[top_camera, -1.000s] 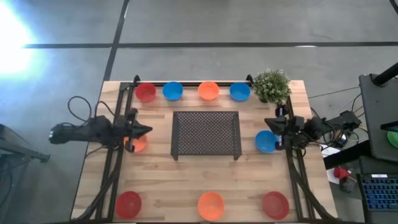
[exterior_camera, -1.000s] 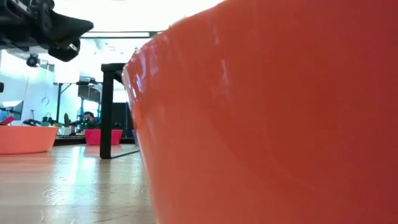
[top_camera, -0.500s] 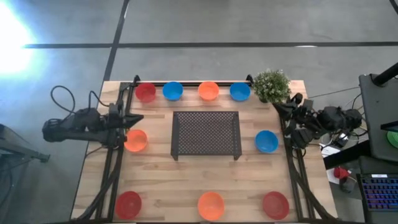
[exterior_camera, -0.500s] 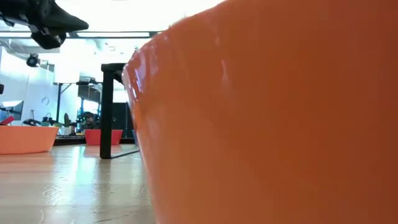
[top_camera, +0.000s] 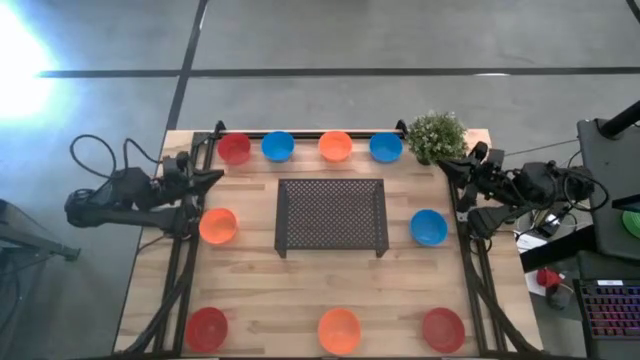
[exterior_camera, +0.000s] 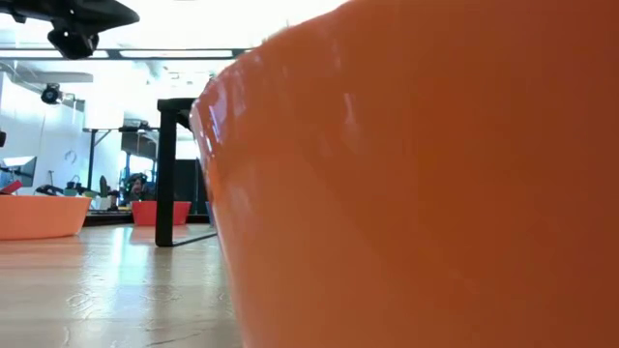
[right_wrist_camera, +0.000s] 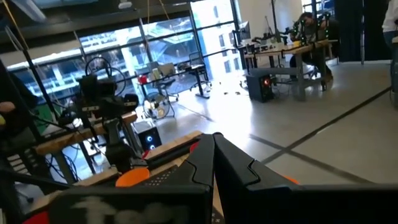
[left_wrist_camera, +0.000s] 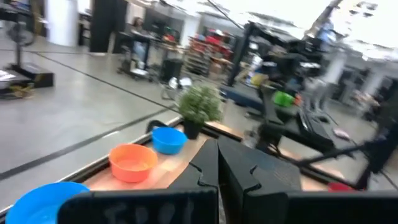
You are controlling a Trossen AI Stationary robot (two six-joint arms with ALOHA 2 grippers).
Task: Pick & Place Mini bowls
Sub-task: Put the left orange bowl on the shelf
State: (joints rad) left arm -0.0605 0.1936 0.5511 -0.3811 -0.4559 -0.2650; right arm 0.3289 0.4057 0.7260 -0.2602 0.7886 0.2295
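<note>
The wooden table (top_camera: 300,290) carries a dark mesh rack (top_camera: 332,215) at its middle, with small bowls set around it and nothing lying on the rack.

Along the far edge stands a row of four bowls: a red bowl (top_camera: 234,148), a blue bowl (top_camera: 278,146), an orange bowl (top_camera: 335,146) and a second blue bowl (top_camera: 385,147). Just beside that last one, at the far right corner, is a small green potted plant (top_camera: 437,136).

To the left of the rack sits an orange bowl (top_camera: 218,226); to the right sits a blue bowl (top_camera: 429,227). Along the near edge are a red bowl (top_camera: 206,327), an orange bowl (top_camera: 339,329) and another red bowl (top_camera: 443,328), well apart from one another. The near orange bowl fills most of the low view.

The left end effector (top_camera: 213,176) hangs over the table's left edge, above and apart from the orange bowl beside the rack. Its fingers are pressed together and hold nothing.

The right end effector (top_camera: 446,166) hangs over the right edge, near the plant and apart from the blue bowl by the rack. Its fingers are also closed and empty.
</note>
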